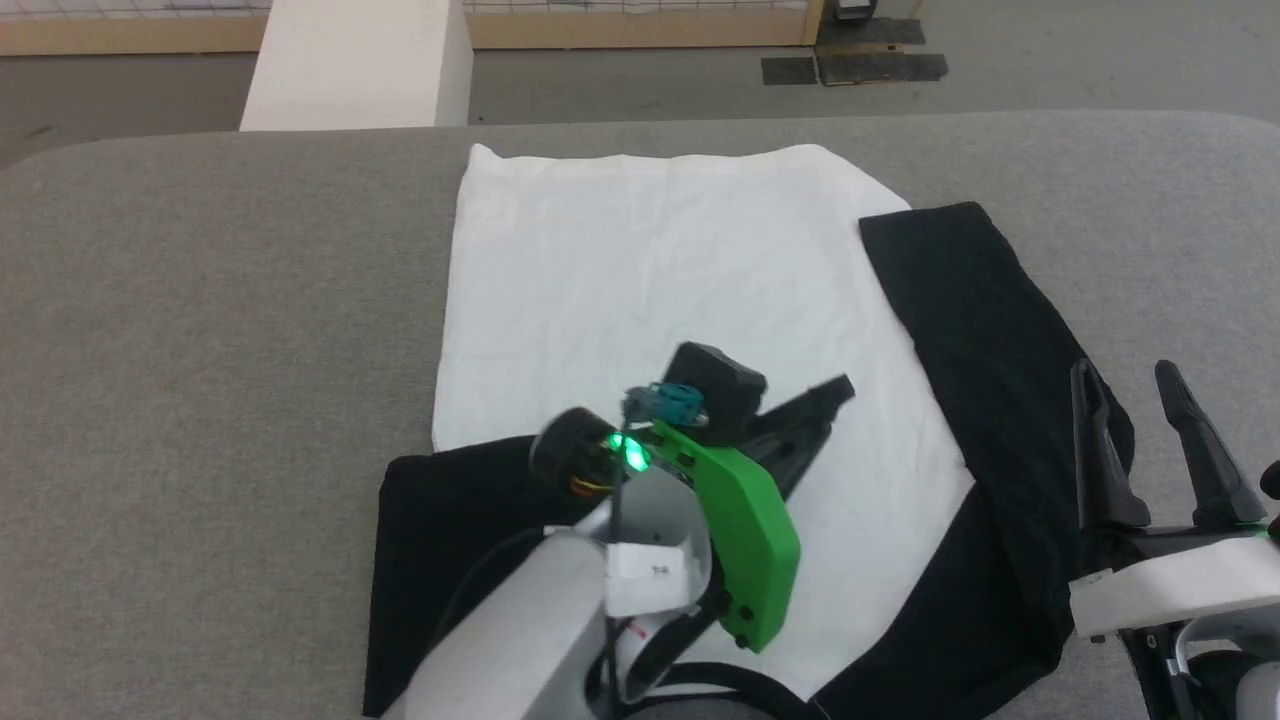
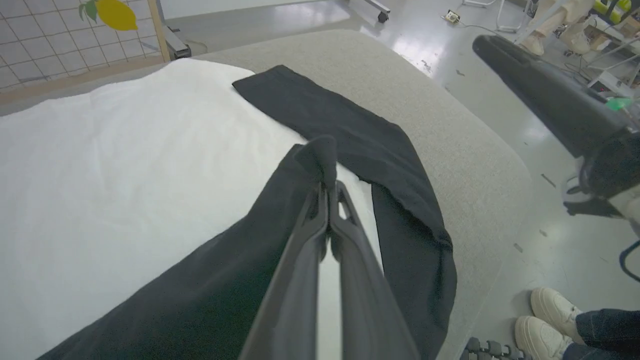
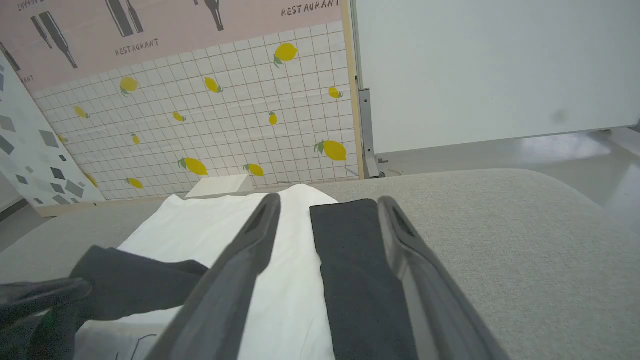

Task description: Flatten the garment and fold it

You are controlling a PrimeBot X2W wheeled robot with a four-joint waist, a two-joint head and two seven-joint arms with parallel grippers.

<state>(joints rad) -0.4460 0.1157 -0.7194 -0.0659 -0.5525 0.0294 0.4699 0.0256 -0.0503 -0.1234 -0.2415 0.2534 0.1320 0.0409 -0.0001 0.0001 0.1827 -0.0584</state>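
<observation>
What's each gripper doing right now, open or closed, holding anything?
Left gripper: closed, pinching the garment's black sleeve.
Right gripper: open, holding nothing.

garment (image 1: pixel 650 270) | white body spread flat | one black sleeve crossing body

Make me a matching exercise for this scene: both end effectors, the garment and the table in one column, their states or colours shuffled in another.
1 left end effector
2 right end effector
3 garment
4 table

A grey
B open, holding nothing
C shut on a black sleeve
D white body lying flat

Pairs: 1-C, 2-B, 3-D, 4-A
</observation>
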